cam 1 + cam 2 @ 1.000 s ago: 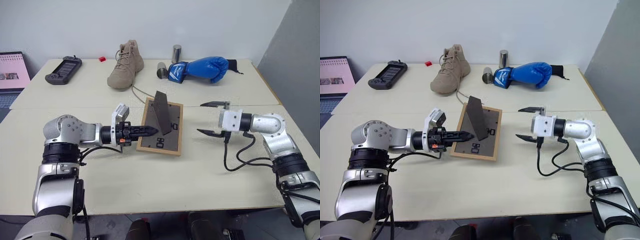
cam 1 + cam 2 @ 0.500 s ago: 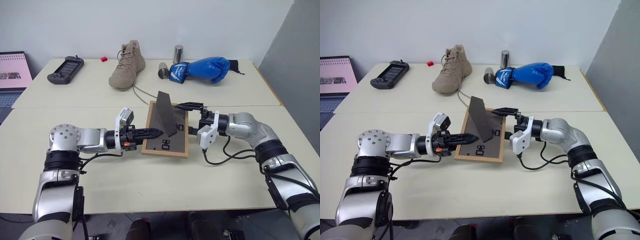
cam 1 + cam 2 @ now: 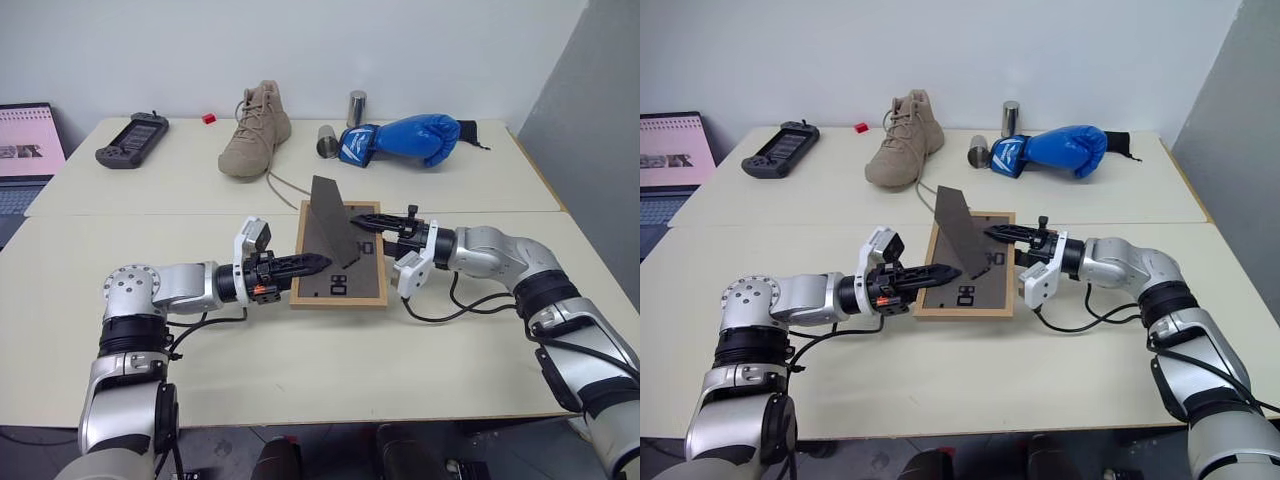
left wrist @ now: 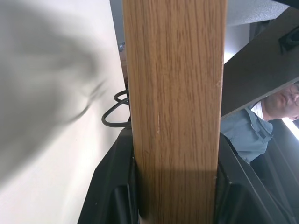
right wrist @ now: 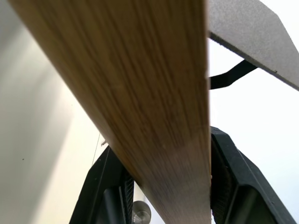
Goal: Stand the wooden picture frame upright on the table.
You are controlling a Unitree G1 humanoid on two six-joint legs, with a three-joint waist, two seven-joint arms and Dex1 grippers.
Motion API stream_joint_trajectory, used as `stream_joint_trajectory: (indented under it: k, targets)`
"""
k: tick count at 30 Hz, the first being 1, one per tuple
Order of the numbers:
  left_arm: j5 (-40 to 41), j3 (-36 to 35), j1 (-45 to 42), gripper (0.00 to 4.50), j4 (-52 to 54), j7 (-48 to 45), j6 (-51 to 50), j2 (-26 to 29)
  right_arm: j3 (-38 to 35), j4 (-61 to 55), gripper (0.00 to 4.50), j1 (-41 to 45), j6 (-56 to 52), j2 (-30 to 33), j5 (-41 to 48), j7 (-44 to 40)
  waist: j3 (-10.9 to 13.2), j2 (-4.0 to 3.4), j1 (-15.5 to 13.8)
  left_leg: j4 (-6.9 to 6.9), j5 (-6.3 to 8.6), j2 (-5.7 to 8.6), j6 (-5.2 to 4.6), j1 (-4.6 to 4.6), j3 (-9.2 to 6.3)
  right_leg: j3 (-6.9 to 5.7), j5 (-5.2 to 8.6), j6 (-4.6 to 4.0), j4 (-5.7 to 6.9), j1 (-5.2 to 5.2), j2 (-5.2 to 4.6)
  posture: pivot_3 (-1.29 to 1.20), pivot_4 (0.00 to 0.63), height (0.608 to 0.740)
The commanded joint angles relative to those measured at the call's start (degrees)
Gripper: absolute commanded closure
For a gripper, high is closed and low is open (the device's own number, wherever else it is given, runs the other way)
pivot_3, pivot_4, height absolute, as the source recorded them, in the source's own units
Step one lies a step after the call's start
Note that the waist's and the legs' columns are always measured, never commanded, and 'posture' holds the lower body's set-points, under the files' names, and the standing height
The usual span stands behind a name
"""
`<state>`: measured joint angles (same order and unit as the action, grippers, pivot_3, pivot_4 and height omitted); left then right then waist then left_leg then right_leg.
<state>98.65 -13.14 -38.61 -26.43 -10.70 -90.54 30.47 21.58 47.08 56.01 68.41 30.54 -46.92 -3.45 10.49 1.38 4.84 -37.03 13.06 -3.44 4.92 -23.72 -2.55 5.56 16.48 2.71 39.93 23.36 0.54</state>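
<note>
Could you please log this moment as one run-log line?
frame: face down, stand out | left pincer: gripping left edge | right pincer: gripping right edge | not upright

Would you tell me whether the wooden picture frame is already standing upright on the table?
No, the wooden picture frame is held back side up above the table, its stand folded out, with the left gripper and right gripper on its edges.

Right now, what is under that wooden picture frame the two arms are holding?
The wooden picture frame lies back-up, its dark stand flap raised, over the pale table. Left gripper and right gripper clamp opposite edges. Its downward face is covered, and it is held clear of the table.
</note>
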Motion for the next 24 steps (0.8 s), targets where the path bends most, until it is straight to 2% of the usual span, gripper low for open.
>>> stream_joint_trajectory:
  k: [1, 4, 13, 16, 17, 20, 24]
  targets:
    - [0.4, -0.7, 1.4, 2.51, 6.3, 3.0, 3.7, 0.1, 0.2, -1.3, 2.88, 1.7, 0.8, 0.6, 0.1, 3.2, 0.0, 0.0, 0.0, 0.01, 0.0, 0.0, 0.0, 0.01, -0.01, 0.0, 0.0, 0.0, 0.01, 0.0, 0.0, 0.0, 0.15, 0.74]
    - [0.0, -0.6, 1.8, 1.91, 8.3, 2.5, 4.5, 0.9, 0.6, -1.3, 3.19, 1.8, 0.6, 0.9, 0.1, 4.0, 0.0, 0.0, 0.0, 0.0, -0.01, 0.01, 0.02, 0.0, -0.02, 0.0, 0.0, 0.0, -0.01, -0.01, 0.0, 0.0, 0.15, 0.74]
    - [-8.1, -5.1, -3.2, 0.08, 4.3, -3.2, 8.7, 8.9, 0.9, 2.5, 3.19, 1.2, -0.3, 2.3, 2.5, 3.0, 0.0, 0.0, 0.0, 0.02, -0.01, 0.04, 0.01, 0.0, -0.09, -0.03, 0.0, 0.0, -0.03, -0.02, 0.01, 0.0, 0.15, 0.74]
    - [-9.6, -7.6, -4.0, 0.0, 4.8, -4.1, 10.8, 10.4, 0.4, 5.6, 3.19, 0.7, -0.5, 2.3, 6.4, -0.1, 0.0, 0.0, 0.0, 0.02, -0.01, 0.05, 0.02, 0.0, -0.09, -0.03, 0.0, 0.0, -0.03, -0.03, 0.01, 0.0, 0.15, 0.74]
    - [-11.6, -7.4, -3.3, 0.0, 7.3, -5.3, 11.3, 11.7, 0.0, 7.4, 3.19, 0.5, -0.7, 1.6, 10.4, -3.5, 0.0, 0.0, 0.1, 0.02, -0.01, 0.05, 0.02, 0.0, -0.09, -0.03, 0.0, 0.0, -0.04, -0.05, 0.0, 0.0, 0.15, 0.74]
    - [-17.5, -5.9, 0.1, 0.0, 15.7, -7.9, 12.7, 15.0, -2.9, 9.2, 3.19, -1.4, -9.0, -2.5, 29.4, -23.2, 0.0, 0.02, 0.2, 0.04, -0.01, 0.02, 0.01, 0.0, -0.09, -0.04, 0.0, 0.0, -0.1, -0.11, 0.0, 0.0, 0.15, 0.74]
    - [-26.2, -3.9, 5.6, 0.0, 25.7, -9.8, 17.4, 17.7, -10.3, -0.7, 3.19, -3.5, -38.6, -9.0, 53.9, -47.3, 0.0, -0.01, 0.5, 0.1, -0.01, -0.06, 0.02, 0.1, -0.08, -0.05, -0.01, -0.01, -0.02, -0.17, 0.02, 0.0, 0.15, 0.74]
